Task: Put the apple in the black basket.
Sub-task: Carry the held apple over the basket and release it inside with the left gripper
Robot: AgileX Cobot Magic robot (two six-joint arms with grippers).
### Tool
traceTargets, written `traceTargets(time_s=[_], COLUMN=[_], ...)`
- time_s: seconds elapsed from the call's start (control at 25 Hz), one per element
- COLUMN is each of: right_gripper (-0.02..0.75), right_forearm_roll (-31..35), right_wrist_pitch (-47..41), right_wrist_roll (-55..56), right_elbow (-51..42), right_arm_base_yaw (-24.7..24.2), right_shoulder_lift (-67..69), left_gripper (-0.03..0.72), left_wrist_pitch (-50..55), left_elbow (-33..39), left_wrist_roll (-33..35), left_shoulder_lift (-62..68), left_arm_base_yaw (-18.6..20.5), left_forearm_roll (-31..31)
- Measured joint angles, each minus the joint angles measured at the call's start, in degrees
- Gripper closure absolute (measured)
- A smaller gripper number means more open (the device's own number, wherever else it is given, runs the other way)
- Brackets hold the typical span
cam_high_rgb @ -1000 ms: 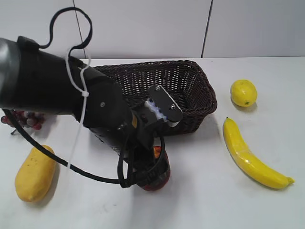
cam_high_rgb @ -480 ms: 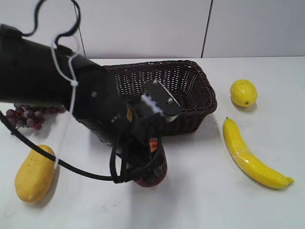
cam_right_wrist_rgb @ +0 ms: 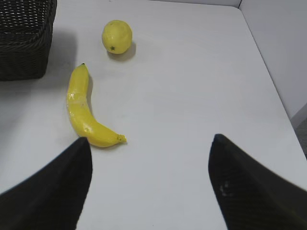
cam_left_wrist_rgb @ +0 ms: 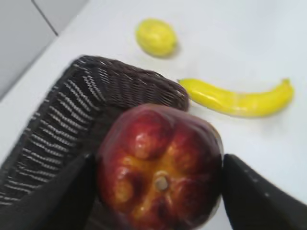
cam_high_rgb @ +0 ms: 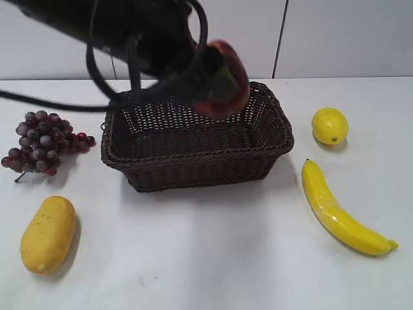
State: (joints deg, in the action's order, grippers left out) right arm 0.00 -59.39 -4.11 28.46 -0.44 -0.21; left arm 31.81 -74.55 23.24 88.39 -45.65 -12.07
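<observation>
My left gripper [cam_left_wrist_rgb: 158,191] is shut on the dark red apple [cam_left_wrist_rgb: 160,167], its yellow-orange patch facing the left wrist camera. In the exterior view the apple [cam_high_rgb: 222,81] hangs high in the air in front of the black basket [cam_high_rgb: 193,161], held by the left gripper [cam_high_rgb: 213,74], which comes in from the top left. The basket's corner [cam_left_wrist_rgb: 120,91] shows under the apple in the left wrist view. My right gripper [cam_right_wrist_rgb: 149,158] is open and empty above the bare table; it does not show in the exterior view.
Purple grapes [cam_high_rgb: 39,141] lie left of the basket and a yellow mango [cam_high_rgb: 47,234] at the front left. A lemon [cam_high_rgb: 330,125] and a banana [cam_high_rgb: 339,210] lie right of the basket. The right wrist view shows the lemon [cam_right_wrist_rgb: 117,36], banana [cam_right_wrist_rgb: 84,110] and basket corner [cam_right_wrist_rgb: 24,38].
My left gripper has lifted the apple from the table in front of the basket and carried it almost straight up, not yet over the basket. The other fruits have not moved.
</observation>
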Motion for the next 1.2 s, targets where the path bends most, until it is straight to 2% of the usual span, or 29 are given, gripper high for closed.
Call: traceTargets(time_s=[0.24,0.36,0.64,0.92,1.2], right_gripper=[0.167,0.167,0.167,0.167,0.167], right_forearm_roll=[0.0,0.0,0.0,0.0,0.0], right_wrist_pitch=[0.0,0.0,0.0,0.0,0.0], right_wrist_roll=[0.0,0.0,0.0,0.0,0.0], right_elbow=[0.0,0.0,0.0,0.0,0.0], right_arm_base_yaw=[0.0,0.0,0.0,0.0,0.0], right_shoulder_lift=[0.0,0.0,0.0,0.0,0.0], left_gripper=[0.109,0.109,0.109,0.108,0.006], left_wrist_pitch=[0.1,0.2,-1.2,-3.5,-5.1], left_elbow=[-9.5,-11.2,-11.4,-11.5,-11.6], left_wrist_roll=[0.0,0.0,0.0,0.0,0.0], left_shoulder_lift=[10.2,16.6,27.6,32.5,32.9], left_arm_base_yaw=[9.2,11.6,11.6,11.6,11.6], left_forearm_roll=[-1.7,-1.7,-1.6,-1.4,-1.4])
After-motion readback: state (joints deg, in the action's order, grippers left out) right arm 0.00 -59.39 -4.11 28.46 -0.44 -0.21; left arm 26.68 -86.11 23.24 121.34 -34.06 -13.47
